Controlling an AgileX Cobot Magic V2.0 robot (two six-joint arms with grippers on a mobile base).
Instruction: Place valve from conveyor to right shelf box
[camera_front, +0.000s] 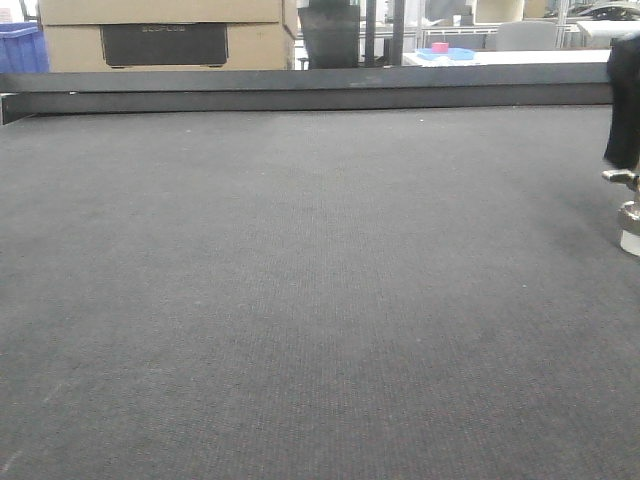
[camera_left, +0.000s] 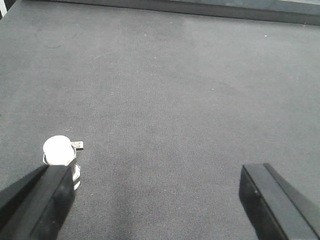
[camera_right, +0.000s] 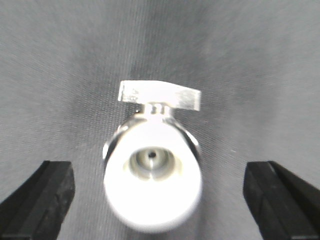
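Black right gripper (camera_right: 159, 176) spread wide, straddling silver valve (camera_right: 152, 192) on conveyor (camera_right: 260, 60), untouched; left gripper (camera_left: 157, 176) also wide, empty.

Far beyond the right gripper (camera_front: 622, 150) and well off to its left, a tan cardboard box (camera_front: 165, 15) with a black panel (camera_front: 163, 45) stood just beside a blue crate (camera_front: 20, 50). Closer to the gripper's side, though still well behind it, stood a dark bin (camera_front: 328, 35). A white surface (camera_front: 530, 58) carried a blue tray (camera_front: 455, 54) holding a small pink object (camera_front: 440, 47).
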